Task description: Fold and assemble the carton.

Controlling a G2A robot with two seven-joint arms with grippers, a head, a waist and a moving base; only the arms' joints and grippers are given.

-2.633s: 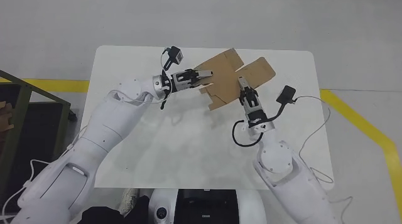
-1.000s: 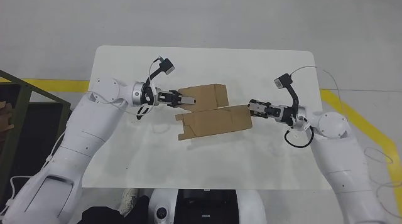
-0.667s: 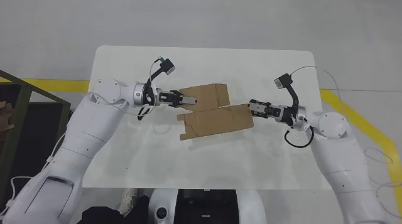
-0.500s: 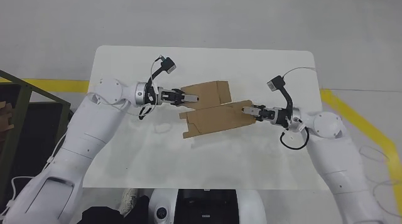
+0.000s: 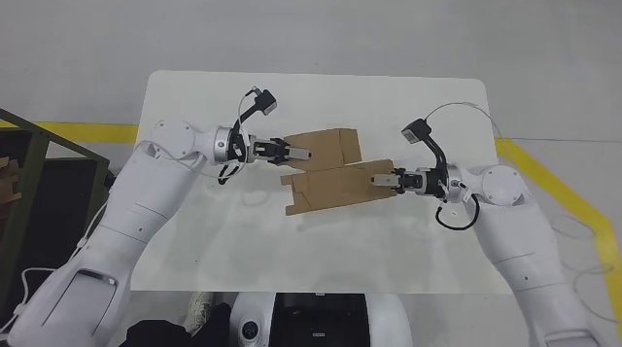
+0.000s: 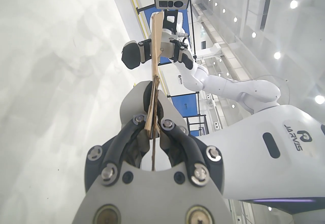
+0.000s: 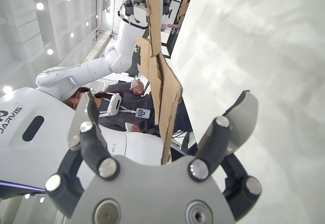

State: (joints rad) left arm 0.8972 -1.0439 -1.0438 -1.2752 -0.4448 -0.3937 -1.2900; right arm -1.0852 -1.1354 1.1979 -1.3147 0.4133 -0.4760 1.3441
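A flattened brown carton (image 5: 330, 167) hangs above the middle of the white table (image 5: 194, 240), stretched between both arms. My left gripper (image 5: 294, 152) is shut on the carton's left edge; in the left wrist view the pads (image 6: 149, 98) pinch the cardboard (image 6: 155, 57), which runs away edge-on. My right gripper (image 5: 379, 180) is at the carton's right end and stands open. In the right wrist view its fingers (image 7: 87, 110) are spread wide, and the carton's edge (image 7: 166, 98) passes between them without touching either pad.
A dark green rack (image 5: 24, 167) stands beside the table on the left. A thin cable (image 5: 466, 114) loops over the table's far right corner. Bare tabletop lies in front of and behind the carton.
The carton has come from the table's far side to the middle, now stretched between the arms. Over the last second the right gripper slid inward along the carton's right end.
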